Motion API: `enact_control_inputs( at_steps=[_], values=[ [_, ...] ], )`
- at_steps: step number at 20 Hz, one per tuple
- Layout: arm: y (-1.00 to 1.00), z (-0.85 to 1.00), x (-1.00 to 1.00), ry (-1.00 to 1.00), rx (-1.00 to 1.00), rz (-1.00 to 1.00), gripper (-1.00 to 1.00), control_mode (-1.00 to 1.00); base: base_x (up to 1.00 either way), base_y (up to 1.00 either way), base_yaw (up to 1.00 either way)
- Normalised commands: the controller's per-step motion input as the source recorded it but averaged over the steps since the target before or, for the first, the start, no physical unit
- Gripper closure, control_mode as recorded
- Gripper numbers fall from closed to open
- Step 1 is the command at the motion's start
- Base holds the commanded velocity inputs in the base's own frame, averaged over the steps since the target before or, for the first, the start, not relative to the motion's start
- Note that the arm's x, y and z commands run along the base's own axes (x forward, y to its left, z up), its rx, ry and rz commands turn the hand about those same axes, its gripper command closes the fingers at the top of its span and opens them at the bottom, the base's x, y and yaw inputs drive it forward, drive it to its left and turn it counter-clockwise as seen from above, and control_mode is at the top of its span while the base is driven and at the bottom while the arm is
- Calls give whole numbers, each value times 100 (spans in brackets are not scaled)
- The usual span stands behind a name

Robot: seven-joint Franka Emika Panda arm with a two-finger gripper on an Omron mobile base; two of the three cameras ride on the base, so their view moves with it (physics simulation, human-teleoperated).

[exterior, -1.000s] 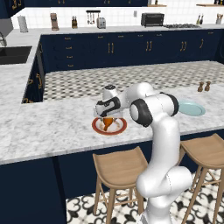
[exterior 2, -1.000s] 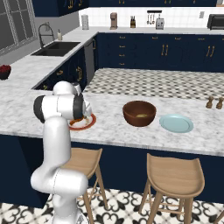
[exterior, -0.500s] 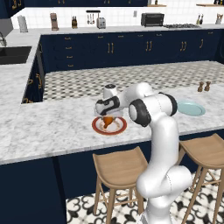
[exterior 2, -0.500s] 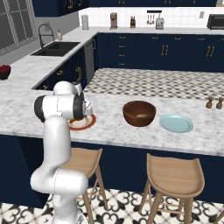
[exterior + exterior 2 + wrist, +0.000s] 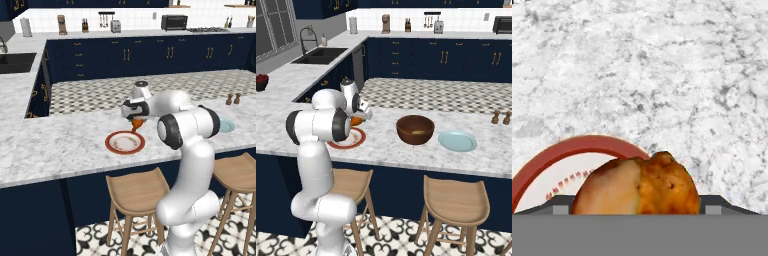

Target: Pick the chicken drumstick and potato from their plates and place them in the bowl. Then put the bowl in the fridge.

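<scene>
Lifting clear of the red-rimmed plate (image 5: 125, 143), the chicken drumstick (image 5: 136, 123) is now hanging above the plate's one o'clock edge instead of lying on it. Below, the marble surface (image 5: 60, 145) is carrying the bowl (image 5: 415, 129), with something pale, probably the potato (image 5: 417, 132), sitting inside, and the light blue plate (image 5: 457, 141) at its three o'clock. The jaws (image 5: 135, 121) are clamping the drumstick.
</scene>
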Motion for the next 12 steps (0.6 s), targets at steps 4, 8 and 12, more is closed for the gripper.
enact_control_inputs(
  at_steps=[4,8,12],
  values=[
    [-99,85,-7,-29,0,-20,100,-100,0,0,0],
    [-97,46,0,-11,0,-26,100,-100,0,0,0],
    [-98,27,0,-1,0,-28,100,-100,0,0,0]
  ],
)
